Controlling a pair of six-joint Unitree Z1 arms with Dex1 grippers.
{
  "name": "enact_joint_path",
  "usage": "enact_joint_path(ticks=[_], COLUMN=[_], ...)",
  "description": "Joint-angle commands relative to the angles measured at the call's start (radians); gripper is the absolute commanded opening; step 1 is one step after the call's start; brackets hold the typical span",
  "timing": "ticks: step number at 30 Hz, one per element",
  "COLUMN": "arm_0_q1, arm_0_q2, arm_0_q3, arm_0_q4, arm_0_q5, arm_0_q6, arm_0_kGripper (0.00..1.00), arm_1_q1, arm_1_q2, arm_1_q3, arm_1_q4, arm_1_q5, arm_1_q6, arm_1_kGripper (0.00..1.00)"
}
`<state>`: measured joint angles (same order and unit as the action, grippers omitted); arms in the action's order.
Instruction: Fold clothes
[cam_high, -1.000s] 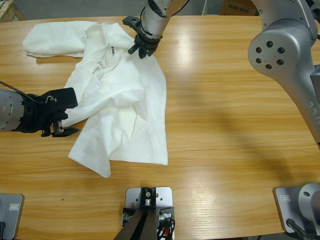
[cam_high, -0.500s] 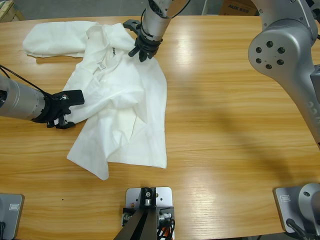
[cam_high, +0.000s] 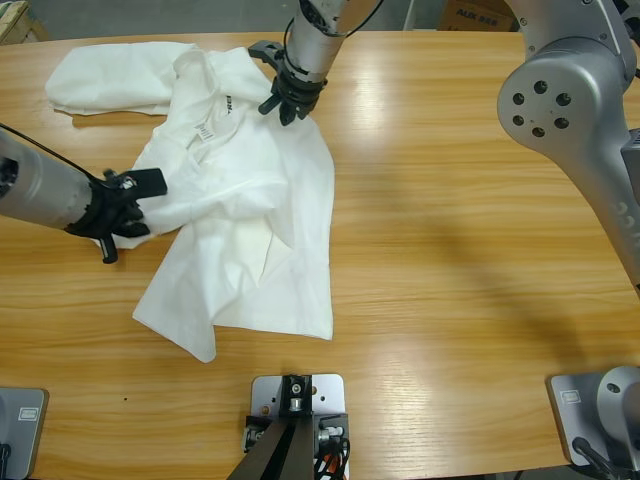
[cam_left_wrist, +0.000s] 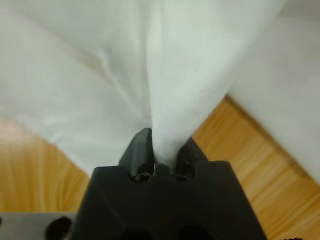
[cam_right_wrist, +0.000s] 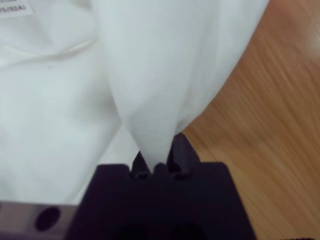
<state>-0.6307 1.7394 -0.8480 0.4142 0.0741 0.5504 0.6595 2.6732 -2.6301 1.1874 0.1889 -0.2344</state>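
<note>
Left gripper: my black jaws are pinching the crumpled white cotton T-shirt's side edge.
Right gripper: pinching its top edge.
T-shirt: lying on the long wooden table.

The long wooden tabletop shows a light, glossy grain with glare patches. Beyond its far edge a cardboard box with blue lettering sits at the top, and a pale wooden object shows in the upper-left corner.
</note>
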Motion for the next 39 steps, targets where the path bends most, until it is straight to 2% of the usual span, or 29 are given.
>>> enact_joint_path(ticks=[1, 3, 8, 15, 16, 17, 18, 21, 26, 29, 31, 34, 37, 38, 39], arm_0_q1=[-0.031, -0.038, -0.057, -0.055, -0.053, -0.048, -0.044, -0.008, 0.028, 0.038, 0.048, 0.052, 0.052, 0.053, 0.053], arm_0_q2=[-0.069, -0.049, 0.030, 0.042, 0.041, 0.038, 0.034, 0.008, -0.013, -0.020, -0.019, -0.014, -0.015, -0.015, -0.015], arm_0_q3=[-0.014, -0.027, -0.064, -0.070, -0.071, -0.074, -0.076, -0.083, -0.079, -0.077, -0.079, -0.085, -0.086, -0.086, -0.087], arm_0_q4=[0.199, 0.239, 0.336, 0.394, 0.394, 0.394, 0.394, 0.393, 0.394, 0.394, 0.393, 0.391, 0.391, 0.391, 0.391], arm_0_q5=[0.051, 0.046, 0.044, 0.056, 0.056, 0.056, 0.056, 0.056, 0.063, 0.075, 0.078, 0.078, 0.078, 0.077, 0.077], arm_0_q6=[-0.020, -0.020, -0.015, -0.026, -0.026, -0.028, -0.030, -0.042, -0.048, -0.054, -0.055, -0.055, -0.055, -0.055, -0.056], arm_0_kGripper=[0.000, 0.000, 0.000, 0.000, 0.000, 0.000, 0.000, 0.000, 0.000, 0.000, 0.000, 0.000, 0.000, 0.000, 0.000], arm_1_q1=[-0.075, -0.090, -0.104, -0.109, -0.110, -0.114, -0.115, -0.116, -0.115, -0.144, -0.142, -0.064, 0.042, 0.069, 0.076], arm_1_q2=[0.032, 0.039, 0.055, 0.043, 0.035, 0.021, 0.004, -0.053, -0.179, -0.316, -0.417, -0.545, -0.629, -0.698, -0.801], arm_1_q3=[-0.461, -0.461, -0.461, -0.461, -0.463, -0.467, -0.470, -0.505, -0.525, -0.519, -0.476, -0.237, 0.102, 0.309, 0.576], arm_1_q4=[-0.142, -0.203, -0.246, -0.292, -0.298, -0.300, -0.285, -0.152, 0.022, 0.251, 0.371, 0.417, 0.370, 0.255, 0.067], arm_1_q5=[-0.035, -0.038, -0.010, -0.028, -0.039, -0.051, -0.084, -0.202, -0.295, -0.238, -0.185, -0.124, -0.084, -0.069, -0.035], arm_1_q6=[-0.002, -0.014, -0.051, -0.141, -0.138, -0.121, -0.090, -0.027, 0.035, 0.153, 0.198, 0.390, 0.541, 0.587, 0.652], arm_1_kGripper=[0.000, 0.000, 0.000, 0.000, 0.216, 0.948, 1.000, 1.000, 1.000, 0.993, 0.932, 0.861, 0.822, 0.817, 0.785])
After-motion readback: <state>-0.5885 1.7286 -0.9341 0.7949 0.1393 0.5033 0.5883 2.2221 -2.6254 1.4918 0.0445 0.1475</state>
